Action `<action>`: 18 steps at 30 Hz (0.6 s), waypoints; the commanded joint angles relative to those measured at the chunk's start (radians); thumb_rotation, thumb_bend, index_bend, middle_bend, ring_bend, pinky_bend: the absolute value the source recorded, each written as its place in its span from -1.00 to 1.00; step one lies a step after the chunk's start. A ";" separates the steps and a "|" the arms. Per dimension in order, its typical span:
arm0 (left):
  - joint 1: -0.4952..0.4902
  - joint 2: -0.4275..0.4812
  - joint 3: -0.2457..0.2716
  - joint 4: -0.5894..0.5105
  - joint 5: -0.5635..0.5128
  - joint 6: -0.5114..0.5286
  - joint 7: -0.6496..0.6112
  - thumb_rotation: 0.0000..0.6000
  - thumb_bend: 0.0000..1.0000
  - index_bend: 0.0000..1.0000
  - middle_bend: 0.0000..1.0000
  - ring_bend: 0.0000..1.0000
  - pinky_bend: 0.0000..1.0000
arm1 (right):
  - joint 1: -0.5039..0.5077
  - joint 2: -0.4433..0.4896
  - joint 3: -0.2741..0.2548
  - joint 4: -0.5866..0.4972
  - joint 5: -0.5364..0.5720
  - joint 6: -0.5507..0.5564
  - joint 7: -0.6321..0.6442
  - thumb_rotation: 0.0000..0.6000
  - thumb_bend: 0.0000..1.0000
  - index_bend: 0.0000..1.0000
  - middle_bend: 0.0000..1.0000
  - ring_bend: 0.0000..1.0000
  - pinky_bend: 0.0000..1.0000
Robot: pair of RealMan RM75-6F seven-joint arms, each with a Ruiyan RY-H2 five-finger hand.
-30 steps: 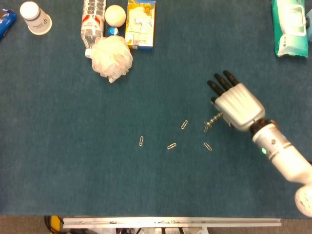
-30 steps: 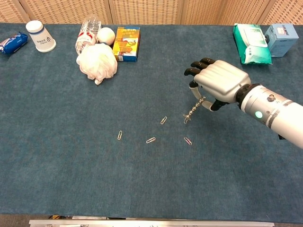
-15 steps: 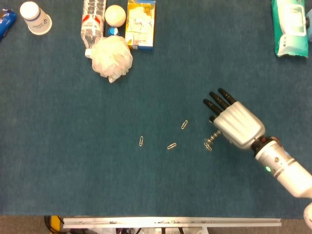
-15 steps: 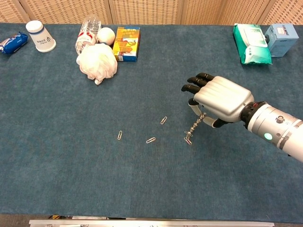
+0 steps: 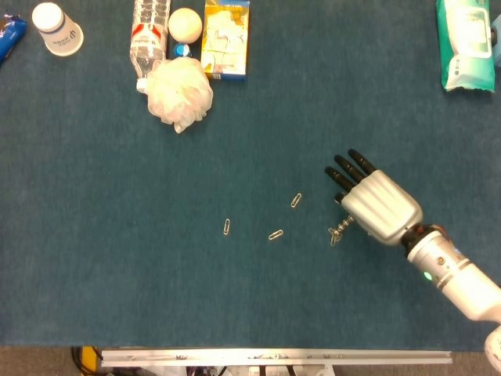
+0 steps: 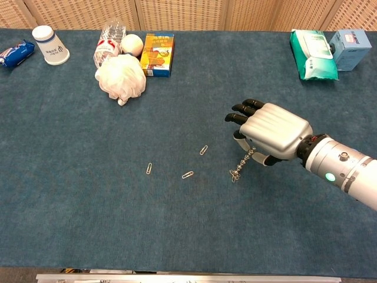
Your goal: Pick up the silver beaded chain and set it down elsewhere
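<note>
Dangling from the robot's right hand [image 6: 272, 137], the silver beaded chain [image 6: 241, 167] hangs in a short slanted line, its upper end pinched under the thumb side of the palm and its lower end at or just above the blue table [image 6: 88, 194]; whether it touches the cloth cannot be told. In the head view the chain [image 5: 337, 230] shows just beside the hand [image 5: 376, 205], near the front right of the table, with three paper clips [image 5: 275, 234] scattered close to its left. The left hand appears in neither view. The chain looks light and fairly stiff, a string of small magnetic metal beads that holds its slanted line, with paper clips clinging to its end, and will likely slip through a loose pinch; holding it by one end, as here, seems the surest grip, since the smooth beads offer little else to catch. Containers stand along the far edge: a clear plastic bottle [image 6: 108, 41] lying on its side, its contents impossible to judge, an upturned white paper cup [image 6: 50, 45] showing nothing inside, a yellow carton [image 6: 158, 55] closed, and a green pack of wipes [image 6: 313, 55] sealed beside a small box [image 6: 350, 49]. A white mesh sponge [image 6: 121, 79] and a pale ball [image 6: 132, 44] rest beside the bottle.
</note>
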 commanded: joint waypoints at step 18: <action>-0.002 -0.004 0.002 0.001 0.001 -0.006 0.012 1.00 -0.69 -0.22 -0.41 -0.70 -0.35 | -0.062 0.101 0.037 0.012 -0.018 0.076 0.112 1.00 -0.28 0.27 -0.72 -0.98 -0.84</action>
